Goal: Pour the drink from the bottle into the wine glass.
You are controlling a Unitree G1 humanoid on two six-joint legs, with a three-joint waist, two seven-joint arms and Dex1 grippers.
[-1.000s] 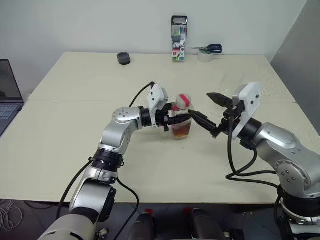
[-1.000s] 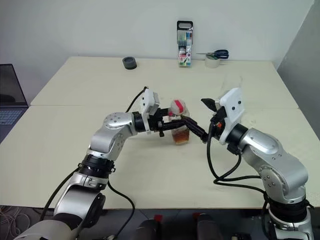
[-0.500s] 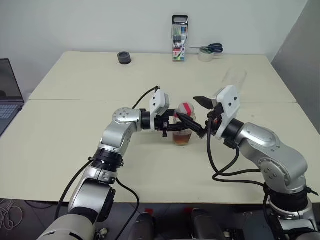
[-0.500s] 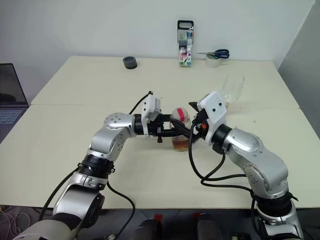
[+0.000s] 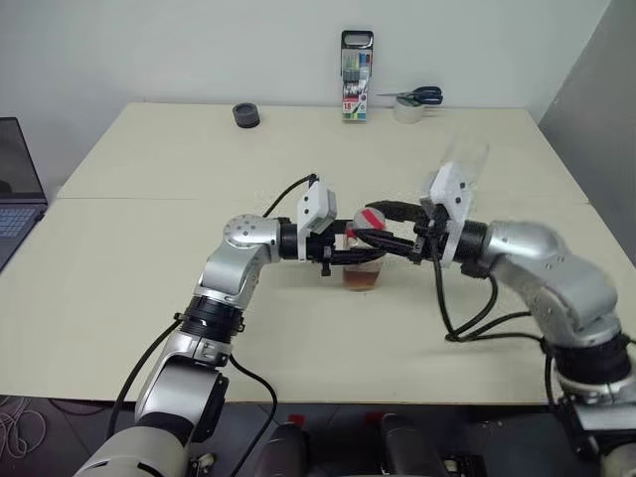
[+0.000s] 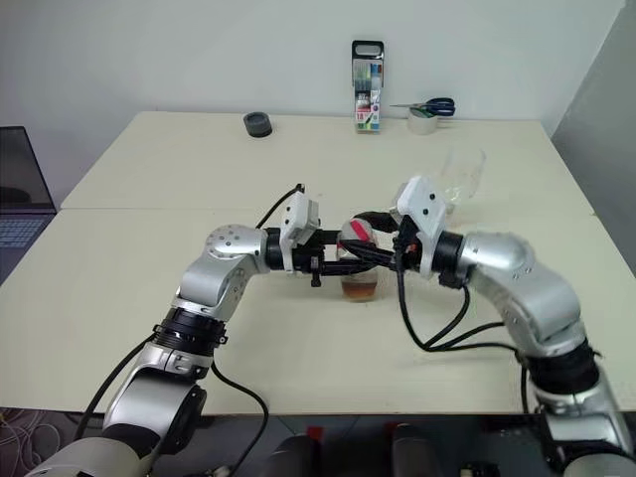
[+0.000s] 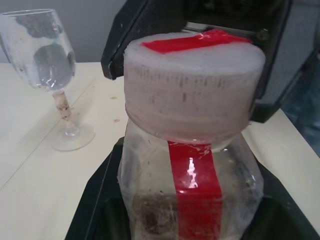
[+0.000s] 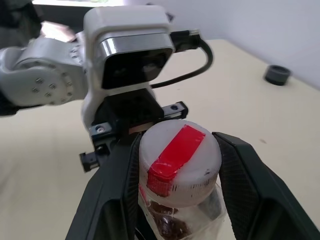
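Note:
The small clear bottle (image 5: 363,263) stands at the table's middle, with amber drink (image 5: 363,275) in its lower part and a red strip over its whitish cap (image 8: 179,155). My left gripper (image 5: 354,254) reaches in from the left and is shut on the bottle's body. From the right, my right gripper (image 5: 371,223) comes in level, its two black fingers (image 8: 117,175) pressed against both sides of the cap. The wine glass (image 5: 464,159) stands upright behind my right forearm, its bowl and stem plain in the left wrist view (image 7: 44,55).
At the table's far edge stand a marker pack (image 5: 356,78), scissors (image 5: 415,96) on a tape roll (image 5: 405,111), and a small black round object (image 5: 245,115). A laptop (image 5: 14,194) sits at the far left.
My right gripper swung in from the right with wide-open fingers and closed them around the bottle's cap. The left gripper kept its hold on the bottle.

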